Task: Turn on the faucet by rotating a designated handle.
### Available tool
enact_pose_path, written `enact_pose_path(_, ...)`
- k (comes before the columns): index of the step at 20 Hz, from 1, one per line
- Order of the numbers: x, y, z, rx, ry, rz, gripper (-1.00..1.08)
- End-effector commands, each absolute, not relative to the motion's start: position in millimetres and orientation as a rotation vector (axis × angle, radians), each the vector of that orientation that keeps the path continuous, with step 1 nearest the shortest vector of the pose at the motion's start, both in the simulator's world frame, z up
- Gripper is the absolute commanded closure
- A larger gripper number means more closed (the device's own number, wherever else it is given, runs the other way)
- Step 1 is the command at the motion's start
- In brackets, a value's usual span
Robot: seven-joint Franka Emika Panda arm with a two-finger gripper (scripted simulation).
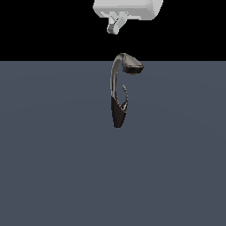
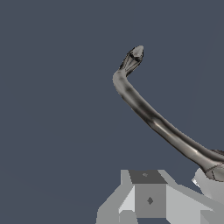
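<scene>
Hanging above the faucet [image 1: 115, 84], the claw [image 1: 113, 27] state cannot be told; descending, the spout may be struck, the handle [image 1: 125, 95] missed.

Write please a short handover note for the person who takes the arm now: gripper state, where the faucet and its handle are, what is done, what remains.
Gripper: above the faucet, touching nothing; open or shut cannot be told.
Faucet: upright on the grey floor, spout head toward the exterior view's right.
Handle: thin lever rising from the dark base, under the spout head.
Done: nothing visible; handle not yet grasped.
Left: descend to the handle, then rotate it.
</scene>
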State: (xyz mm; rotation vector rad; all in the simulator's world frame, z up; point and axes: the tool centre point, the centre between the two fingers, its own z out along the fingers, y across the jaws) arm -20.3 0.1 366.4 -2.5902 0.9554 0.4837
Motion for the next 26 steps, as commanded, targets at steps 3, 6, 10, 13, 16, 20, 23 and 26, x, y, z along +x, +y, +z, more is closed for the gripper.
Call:
enact_pose_path(3, 7, -6, 337, -2.484, 1.084, 0.547, 1.08)
enact_pose_path(6, 23, -11, 315, -2.411, 1.167, 0.589, 1.08)
enact_pose_path(10, 44, -18, 285, -2.309, 1.274, 0.645, 1.08)
enact_pose_path(13, 57, -24, 260, -2.23, 1.352, 0.687, 1.08)
enact_pose_path(16, 69, -29, 237, -2.158, 1.42, 0.724, 1.08)
enact_pose_path(20, 79, -35, 212, -2.079, 1.491, 0.763, 1.08)
enact_pose_path(23, 84, -39, 197, -2.033, 1.53, 0.785, 1.08)
enact_pose_path(26, 88, -41, 186, -2.0, 1.557, 0.8, 1.08)
